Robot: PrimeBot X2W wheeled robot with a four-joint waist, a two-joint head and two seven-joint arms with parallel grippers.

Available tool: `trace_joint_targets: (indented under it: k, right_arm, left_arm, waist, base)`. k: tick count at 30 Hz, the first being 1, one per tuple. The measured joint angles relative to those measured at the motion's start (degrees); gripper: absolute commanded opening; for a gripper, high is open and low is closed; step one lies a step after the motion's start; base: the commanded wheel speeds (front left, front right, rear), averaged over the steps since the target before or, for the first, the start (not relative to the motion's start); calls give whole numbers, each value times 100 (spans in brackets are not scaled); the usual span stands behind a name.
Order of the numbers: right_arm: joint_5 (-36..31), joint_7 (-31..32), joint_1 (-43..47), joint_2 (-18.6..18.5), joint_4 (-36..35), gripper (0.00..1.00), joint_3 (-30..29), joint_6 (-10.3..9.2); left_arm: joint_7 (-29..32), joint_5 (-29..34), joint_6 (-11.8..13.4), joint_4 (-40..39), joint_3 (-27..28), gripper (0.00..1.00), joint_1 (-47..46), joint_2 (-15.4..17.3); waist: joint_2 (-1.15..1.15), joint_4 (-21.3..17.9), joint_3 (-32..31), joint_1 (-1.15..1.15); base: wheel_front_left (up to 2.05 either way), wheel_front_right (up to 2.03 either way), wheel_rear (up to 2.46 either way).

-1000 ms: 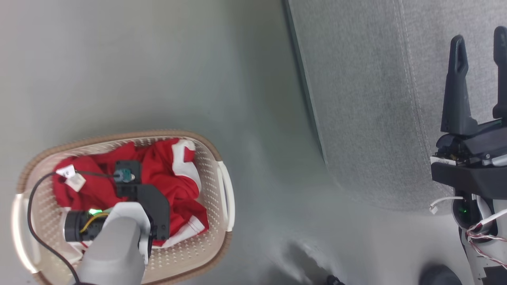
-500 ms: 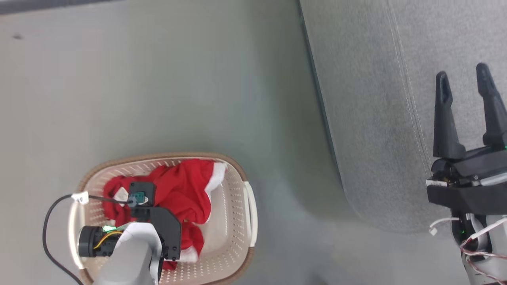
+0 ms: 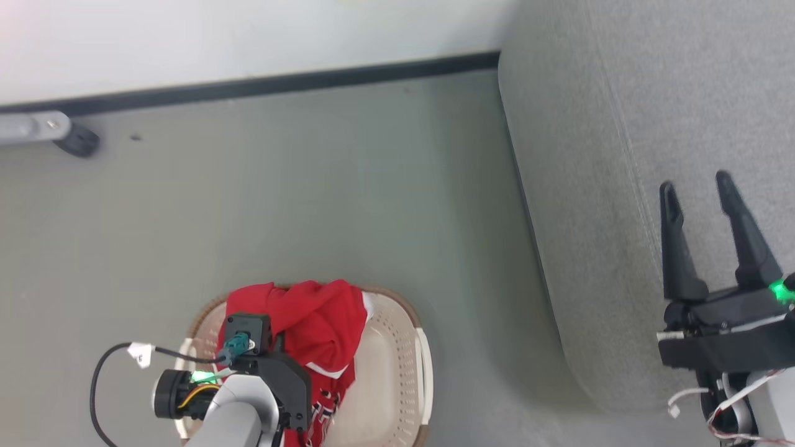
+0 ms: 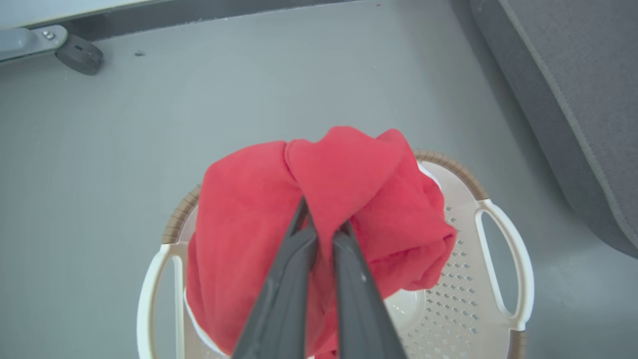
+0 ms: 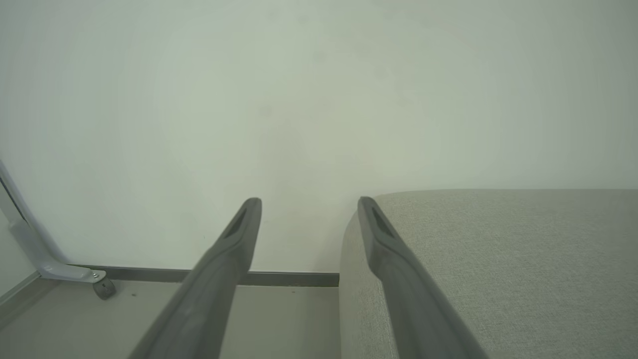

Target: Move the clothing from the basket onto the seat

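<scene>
My left gripper (image 4: pixel 321 224) is shut on a fold of the red clothing (image 4: pixel 349 184), which hangs bunched from its fingers above the basket (image 4: pixel 451 167). In the head view the clothing (image 3: pixel 317 320) drapes over the cream basket (image 3: pixel 388 372) at the lower left, with white lettering near its lower edge. My left wrist covers the fingers there. The grey seat (image 3: pixel 621 124) fills the right side. My right gripper (image 3: pixel 695 183) is open above the seat's left edge, holding nothing. In the right wrist view the right gripper (image 5: pixel 309 202) points at the wall, with the seat (image 5: pixel 498 249) to the right.
A white wall with a dark baseboard (image 3: pixel 279 81) runs along the far side. A metal leg with a black caster (image 3: pixel 77 139) stands at the far left on the floor. Bare grey floor (image 3: pixel 372 205) lies between basket and seat.
The head camera has shifted, so the wall and baseboard have come into view. My left gripper has risen with the red clothing, pulling it up out of the basket. The right gripper stays open.
</scene>
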Motion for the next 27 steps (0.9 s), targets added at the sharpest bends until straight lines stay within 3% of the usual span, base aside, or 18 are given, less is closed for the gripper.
trace_joint_targets:
  k: [17, 27]
  right_arm:
    - [-51, 2, 834, 41, 291, 100, 274, 0]
    - [-52, 59, 1405, 162, 379, 100, 442, -3]
  left_arm:
    - [-380, -179, 8, -980, -14, 0, 401, -3]
    - [-424, -123, 65, -2203, 192, 0, 697, 118]
  waist:
    - [0, 462, -1231, 0]
    - [0, 702, -1954, 0]
  base:
    - [0, 0, 0]
    - [0, 0, 0]
